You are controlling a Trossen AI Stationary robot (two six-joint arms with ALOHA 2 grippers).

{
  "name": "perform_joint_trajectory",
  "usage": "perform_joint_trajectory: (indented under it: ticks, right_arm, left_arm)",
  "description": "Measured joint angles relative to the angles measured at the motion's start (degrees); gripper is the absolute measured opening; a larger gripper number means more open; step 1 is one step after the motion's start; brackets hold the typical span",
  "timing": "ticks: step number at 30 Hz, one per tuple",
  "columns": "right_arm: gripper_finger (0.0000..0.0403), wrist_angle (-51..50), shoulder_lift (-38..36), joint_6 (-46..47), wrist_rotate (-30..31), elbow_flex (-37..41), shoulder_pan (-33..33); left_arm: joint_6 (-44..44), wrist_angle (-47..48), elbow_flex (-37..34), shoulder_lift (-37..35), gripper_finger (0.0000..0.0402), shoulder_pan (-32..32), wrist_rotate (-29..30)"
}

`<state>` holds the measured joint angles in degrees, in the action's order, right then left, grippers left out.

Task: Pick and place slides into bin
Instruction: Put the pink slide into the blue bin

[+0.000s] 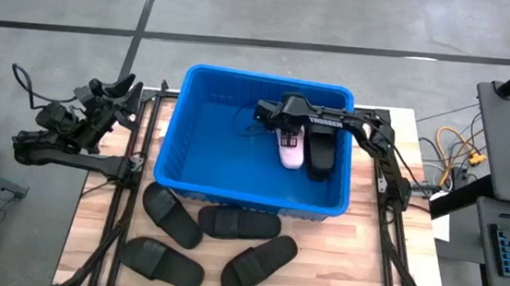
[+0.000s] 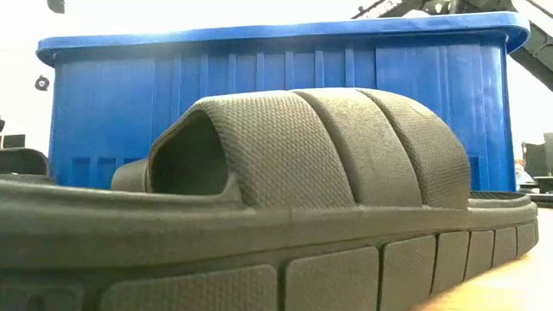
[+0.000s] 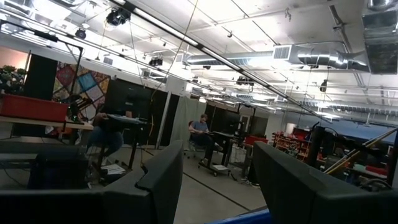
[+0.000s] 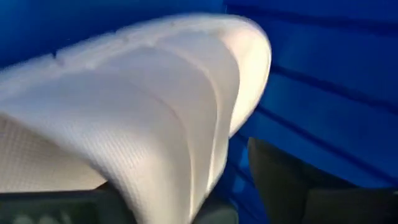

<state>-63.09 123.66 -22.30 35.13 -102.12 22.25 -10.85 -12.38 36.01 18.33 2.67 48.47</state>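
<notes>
Grey concrete floor (image 1: 340,16); white ceiling with ducts (image 3: 323,57); seated person (image 3: 200,132) at desk; red shelf (image 3: 31,107)

Matt, textured foam slides (image 2: 346,147) — glossy plastic bin (image 1: 170,145).

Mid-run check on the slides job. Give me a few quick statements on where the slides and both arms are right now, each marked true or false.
1. The pink slide is inside the bin. True.
2. Four black slides lie on the table outside the bin. True: they lie along the bin's near wall, one of them at.
3. The bin holds no black slide. False: a black slide lies beside the pink one.
4. The left gripper is over the bin. False: it waits off the bin's left side; the right gripper is the one reaching into the bin.
5. The right gripper is at the pink slide. True: its wrist view is filled by that slide.
</notes>
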Motion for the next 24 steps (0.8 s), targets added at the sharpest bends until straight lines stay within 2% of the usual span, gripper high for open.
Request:
perform_joint_trajectory:
  ticks: [7,12,14,24]
  right_arm:
    - [0.0235,-6.17,-0.14,0.86,-1.45,-4.73,0.21]
    - [0.0248,-7.57,-0.14,-1.07,-10.91,-6.95,0.49]
    - [0.0249,-7.77,-0.14,-1.15,-12.56,-7.55,0.49]
    - [0.0249,-9.6,-0.14,-1.21,-12.68,-7.94,0.75]
  left_arm:
    - [0.04,-0.02,0.0,0.0,0.018,0.01,0.0]
    - [0.09,-0.02,0.0,0.0,0.018,0.01,0.0]
    - [0.11,-0.02,0.0,0.0,0.018,-0.01,0.0]
    - [0.13,-0.04,0.0,0.0,0.018,-0.06,0.0]
